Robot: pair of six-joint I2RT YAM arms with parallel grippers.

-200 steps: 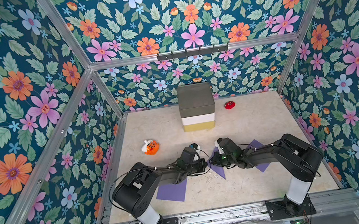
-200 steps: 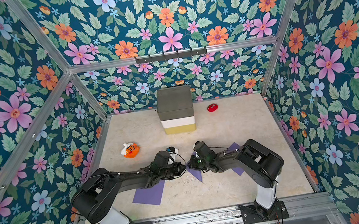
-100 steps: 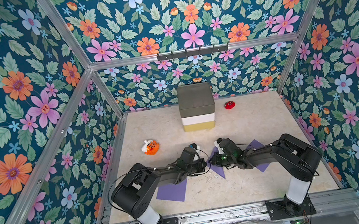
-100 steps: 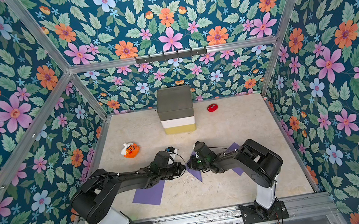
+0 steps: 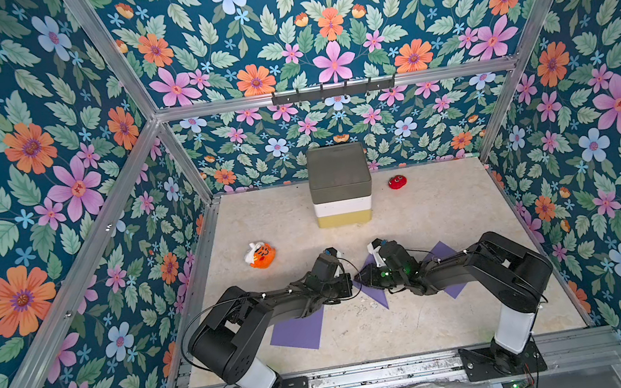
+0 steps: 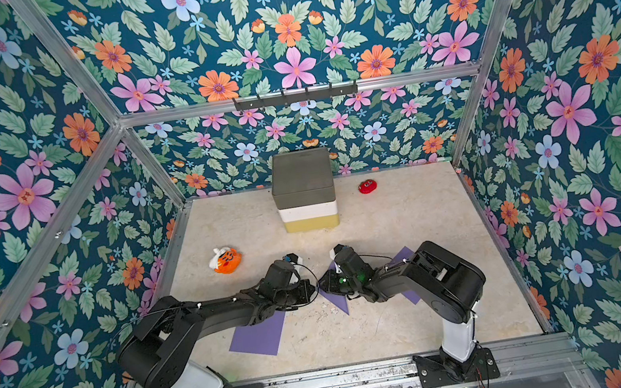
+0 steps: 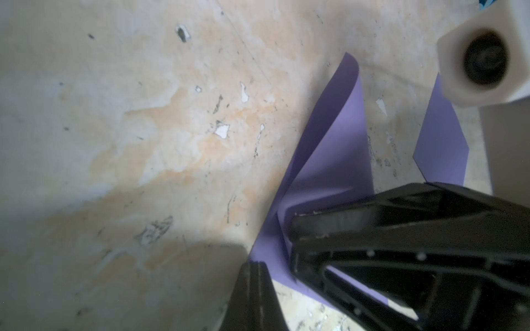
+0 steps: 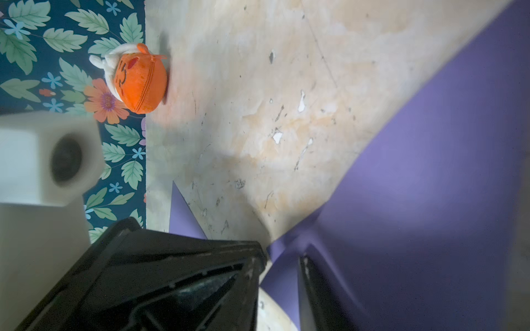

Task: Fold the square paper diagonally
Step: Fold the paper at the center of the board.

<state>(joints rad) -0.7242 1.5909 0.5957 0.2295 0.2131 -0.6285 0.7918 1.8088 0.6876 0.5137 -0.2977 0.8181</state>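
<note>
A purple square paper [image 5: 376, 297] [image 6: 337, 301] lies mid-table between both arms, partly folded. One flap of it stands curled up in the left wrist view [image 7: 341, 120]. My left gripper [image 5: 349, 281] [image 7: 255, 266] is shut, its tip resting at the paper's edge. My right gripper [image 5: 363, 277] [image 8: 282, 260] meets it from the opposite side. Its jaws stand a little apart, with the paper's raised layer [image 8: 401, 172] lying against one finger [image 8: 305, 275].
A second purple sheet [image 5: 298, 330] lies under the left arm and a third [image 5: 440, 252] under the right arm. An orange plush [image 5: 260, 254] sits to the left. A stacked grey, white and yellow box [image 5: 339, 182] and a red toy [image 5: 397, 182] stand at the back. Floral walls enclose the table.
The right gripper's jaws have come slightly apart. Both arms have shifted slightly to the left, the middle paper moving a little with them; the other papers stay where they were.
</note>
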